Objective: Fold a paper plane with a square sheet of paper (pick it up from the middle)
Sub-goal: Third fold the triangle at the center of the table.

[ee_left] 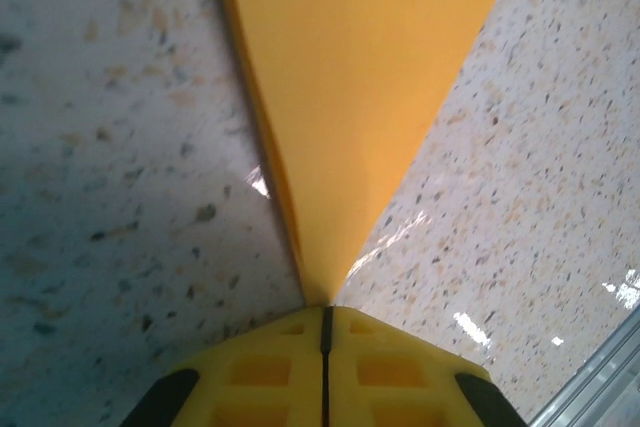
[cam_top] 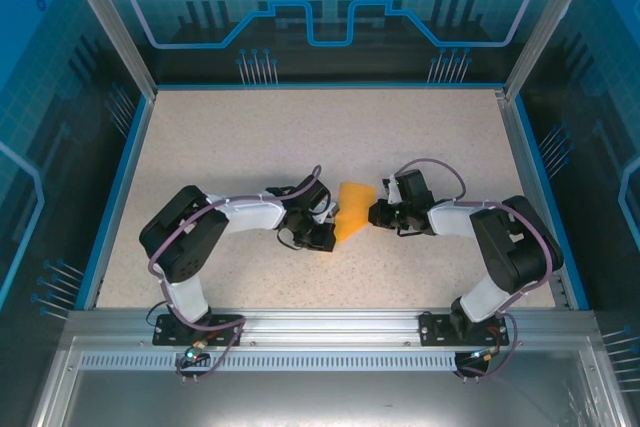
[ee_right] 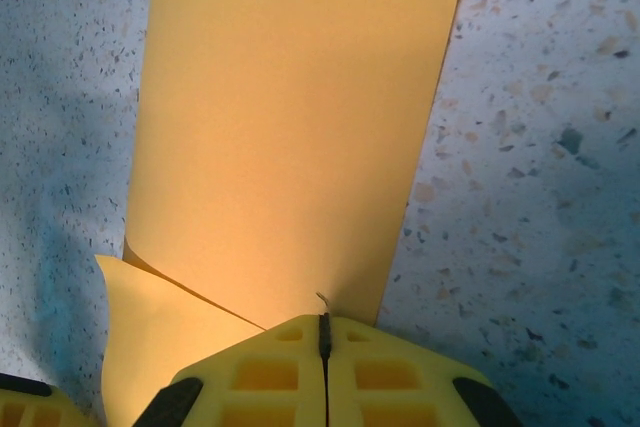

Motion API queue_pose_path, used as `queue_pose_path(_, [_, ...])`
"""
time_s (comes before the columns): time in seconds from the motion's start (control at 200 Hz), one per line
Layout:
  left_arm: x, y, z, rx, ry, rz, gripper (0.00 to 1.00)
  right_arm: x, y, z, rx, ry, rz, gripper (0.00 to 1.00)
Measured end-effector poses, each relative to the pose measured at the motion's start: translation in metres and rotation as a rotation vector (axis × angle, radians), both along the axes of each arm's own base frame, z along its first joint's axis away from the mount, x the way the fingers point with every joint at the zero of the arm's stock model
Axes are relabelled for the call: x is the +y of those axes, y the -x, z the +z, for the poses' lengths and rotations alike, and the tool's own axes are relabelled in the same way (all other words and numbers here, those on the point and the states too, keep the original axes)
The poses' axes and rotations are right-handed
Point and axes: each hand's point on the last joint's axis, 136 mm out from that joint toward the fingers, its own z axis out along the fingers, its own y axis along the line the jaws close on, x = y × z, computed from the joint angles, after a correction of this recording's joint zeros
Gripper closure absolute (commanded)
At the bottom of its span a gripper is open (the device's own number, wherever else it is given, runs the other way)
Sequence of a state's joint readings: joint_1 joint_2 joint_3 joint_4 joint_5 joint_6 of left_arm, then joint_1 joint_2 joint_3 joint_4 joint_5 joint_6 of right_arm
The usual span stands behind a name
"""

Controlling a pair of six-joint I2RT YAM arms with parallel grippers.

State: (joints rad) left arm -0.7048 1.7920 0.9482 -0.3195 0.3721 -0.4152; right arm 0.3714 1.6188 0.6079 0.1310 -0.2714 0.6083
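The orange sheet of paper (cam_top: 352,211), creased into a tapering shape, lies between my two grippers at the middle of the table. My left gripper (cam_top: 325,230) grips its lower left end. In the left wrist view the yellow fingers (ee_left: 270,367) are shut and the narrow tip of the paper (ee_left: 350,97) runs into their seam at the left gripper (ee_left: 325,312). My right gripper (cam_top: 380,213) is shut on the paper's right edge. In the right wrist view a broad flap of paper (ee_right: 290,127) meets the closed right gripper (ee_right: 323,319), with a second layer (ee_right: 150,337) behind it.
The speckled tabletop (cam_top: 300,137) is framed by a blue rim (cam_top: 120,187) and transparent walls. A metal rail (cam_top: 330,322) runs along the near edge and shows at the corner of the left wrist view (ee_left: 600,387). A yellow fingertip of the other gripper (ee_right: 25,407) is at the lower left of the right wrist view.
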Motion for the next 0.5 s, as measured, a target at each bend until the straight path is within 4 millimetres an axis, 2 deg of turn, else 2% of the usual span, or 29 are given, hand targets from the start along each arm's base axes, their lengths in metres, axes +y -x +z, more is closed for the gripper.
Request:
queue_pose_path(0.165, [0.006, 0.006, 0.001, 0.018, -0.012, 0.002, 0.92, 0.0, 0.0, 0.0, 0.003, 0.002, 0.002, 0.94])
queue_pose_path(0.36, [0.018, 0.023, 0.005, 0.089, -0.057, 0.003, 0.92, 0.002, -0.002, 0.001, 0.006, 0.007, 0.008, 0.94])
queue_pose_path(0.5, [0.007, 0.014, 0.034, 0.066, -0.019, -0.002, 0.91, 0.003, -0.002, 0.001, 0.012, 0.011, 0.011, 0.93])
